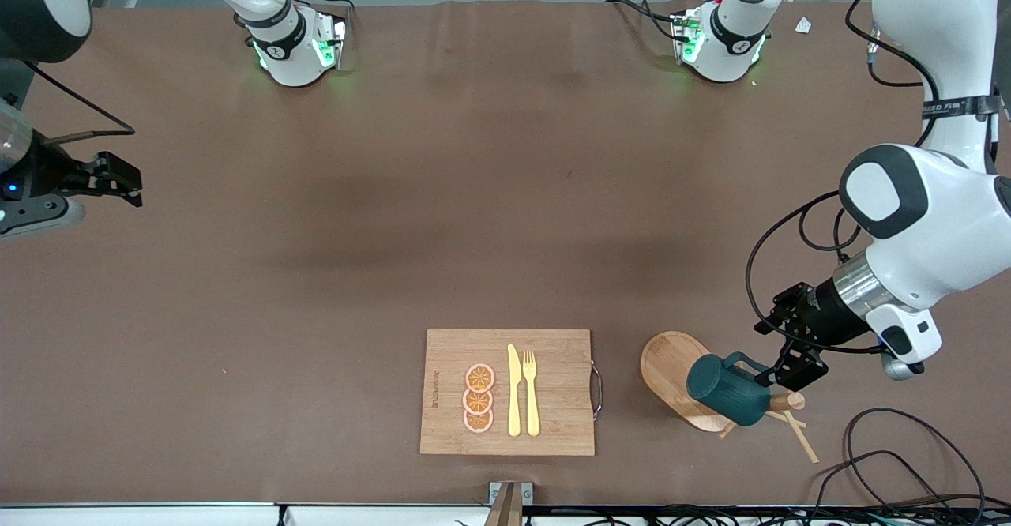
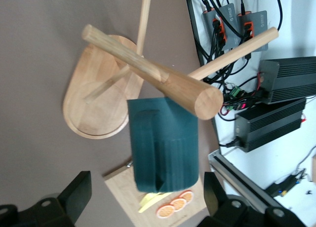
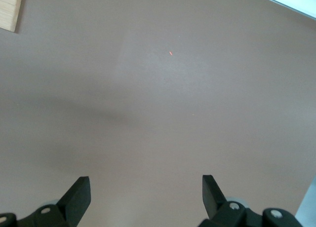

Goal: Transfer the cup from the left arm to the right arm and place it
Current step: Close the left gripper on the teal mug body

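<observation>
The small dark teal ribbed mug (image 1: 728, 390) hangs tilted on a wooden peg stand (image 1: 685, 380), beside the bamboo cutting board (image 1: 508, 392). The left gripper (image 1: 782, 374) sits spread wide just short of it. The right gripper (image 1: 118, 181) waits, fingers apart, over bare brown table (image 1: 442, 194).

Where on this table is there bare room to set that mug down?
Bare cloth runs from the cutting board up toward both arm bases, and under the right gripper. It is crowded where the cup hangs on the wooden rack, beside the left gripper.
</observation>
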Motion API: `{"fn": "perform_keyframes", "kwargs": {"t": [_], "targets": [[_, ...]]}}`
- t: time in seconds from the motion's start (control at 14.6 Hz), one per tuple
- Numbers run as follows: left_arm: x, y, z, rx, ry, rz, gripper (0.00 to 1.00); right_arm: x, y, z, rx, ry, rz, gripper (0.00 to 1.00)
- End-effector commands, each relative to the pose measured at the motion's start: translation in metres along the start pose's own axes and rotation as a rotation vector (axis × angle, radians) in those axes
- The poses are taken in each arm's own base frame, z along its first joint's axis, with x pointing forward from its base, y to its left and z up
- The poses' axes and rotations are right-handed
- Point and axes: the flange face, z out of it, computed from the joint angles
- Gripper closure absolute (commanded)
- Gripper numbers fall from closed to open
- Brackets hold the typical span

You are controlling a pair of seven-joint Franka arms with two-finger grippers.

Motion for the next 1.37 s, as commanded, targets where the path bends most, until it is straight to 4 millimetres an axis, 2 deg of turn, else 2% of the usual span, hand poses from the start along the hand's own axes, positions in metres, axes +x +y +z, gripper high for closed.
{"fn": "perform_keyframes", "kwargs": {"t": [0.0, 0.41, 1.03, 1.17, 1.3], "targets": [[0.004, 0.004, 0.011, -0.039, -0.004, -0.037, 0.0, -0.007, 0.005, -0.011, 0.0, -0.004, -0.021, 0.0], [0.008, 0.0, 0.047, -0.102, -0.012, -0.096, 0.0, -0.017, 0.02, 0.003, 0.149, 0.0, 0.015, 0.0], [0.001, -0.002, 0.069, -0.104, -0.023, -0.09, 0.0, -0.014, 0.01, 0.001, 0.14, -0.002, 0.006, 0.0], [0.003, -0.004, 0.074, -0.105, -0.018, -0.093, 0.03, -0.014, 0.011, 0.002, 0.139, -0.003, 0.007, 0.0], [0.002, -0.004, 0.075, -0.104, -0.02, -0.092, 0.1, -0.014, 0.011, 0.002, 0.139, -0.003, 0.006, 0.0]]}}
